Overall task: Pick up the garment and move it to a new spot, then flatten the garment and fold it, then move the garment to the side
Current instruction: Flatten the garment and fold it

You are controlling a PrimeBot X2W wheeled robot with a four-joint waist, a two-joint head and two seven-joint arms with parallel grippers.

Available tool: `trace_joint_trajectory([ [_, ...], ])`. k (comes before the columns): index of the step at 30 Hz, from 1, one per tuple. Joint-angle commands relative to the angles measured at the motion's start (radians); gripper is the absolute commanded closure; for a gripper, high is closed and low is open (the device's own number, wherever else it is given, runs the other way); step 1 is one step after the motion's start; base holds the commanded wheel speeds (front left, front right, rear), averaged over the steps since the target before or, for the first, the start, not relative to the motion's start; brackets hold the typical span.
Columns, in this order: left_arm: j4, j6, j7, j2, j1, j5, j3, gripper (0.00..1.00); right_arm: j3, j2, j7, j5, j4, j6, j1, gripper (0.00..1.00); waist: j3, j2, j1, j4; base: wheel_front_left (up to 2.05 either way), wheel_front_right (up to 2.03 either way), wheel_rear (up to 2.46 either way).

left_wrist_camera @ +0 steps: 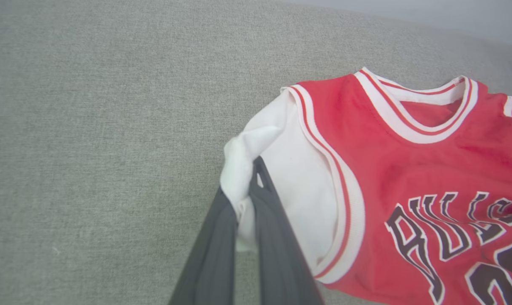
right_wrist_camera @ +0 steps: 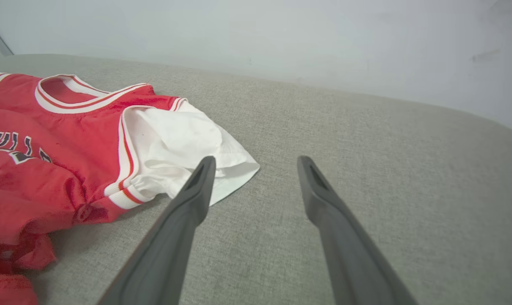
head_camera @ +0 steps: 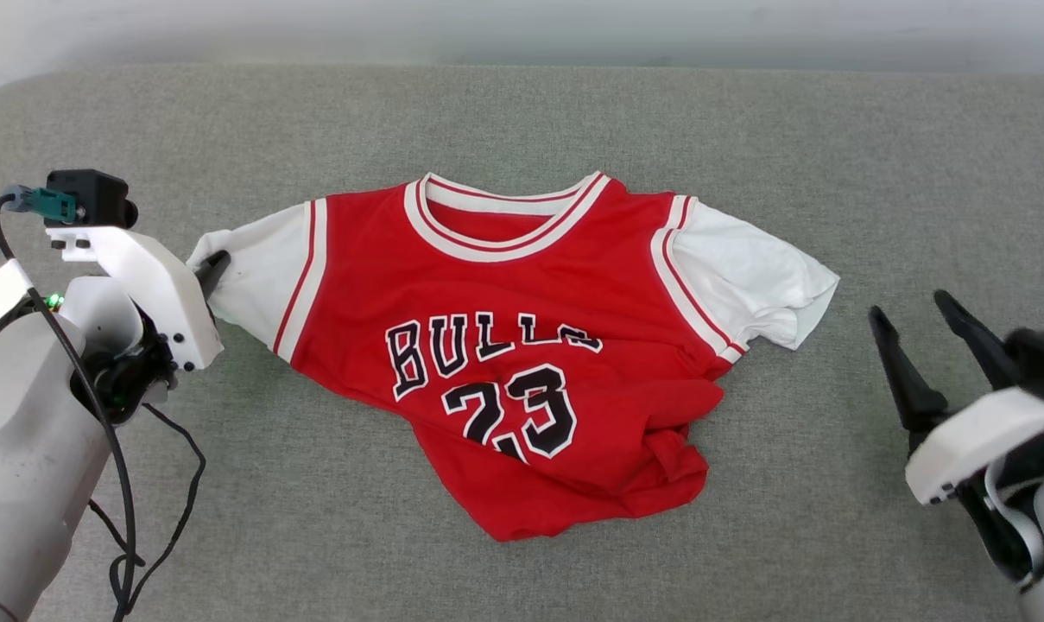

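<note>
— One garment [head_camera: 504,345]: where does it lie?
— Chest up, mid-desk [head_camera: 746,130], with its lower hem crumpled.
— And the pincers?
— The left pincer [left_wrist_camera: 256,169] is clamped on the tip of one white sleeve [head_camera: 249,276]. The right pincer [head_camera: 908,307] is spread wide and empty, near the other sleeve [head_camera: 746,272].

Head cam looks down from above; wrist cams peer close along the left end effector [left_wrist_camera: 245,186] and right end effector [right_wrist_camera: 256,160]. All share the garment [head_camera: 522,285].
</note>
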Motion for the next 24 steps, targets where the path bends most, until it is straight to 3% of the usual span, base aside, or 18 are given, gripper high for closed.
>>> trace_joint_trajectory([
  [1,-0.002,0.001,-0.009,0.005,0.008,-0.010,-0.008,1.00,0.032,-0.012,0.052,0.031,0.028,-0.001,-0.063,0.00,-0.005,0.0000,0.0000,0.000,0.00,0.00,0.00],
  [8,-0.002,0.001,-0.010,-0.004,0.010,-0.036,-0.040,1.00,0.101,0.004,0.288,0.150,0.161,-0.001,-0.226,0.00,-0.019,0.0000,0.0000,0.007,0.00,0.00,0.00],
  [12,-0.004,0.001,-0.006,-0.010,0.004,-0.045,-0.061,1.00,0.126,0.014,0.403,0.156,0.225,-0.001,-0.306,0.00,-0.019,0.0000,0.0000,0.014,0.00,0.00,0.00],
  [24,0.007,0.001,-0.007,-0.024,-0.023,-0.060,-0.107,1.00,0.149,0.055,0.532,0.095,0.429,-0.001,-0.449,0.00,0.006,0.0000,0.0000,0.051,0.00,0.00,0.00],
])
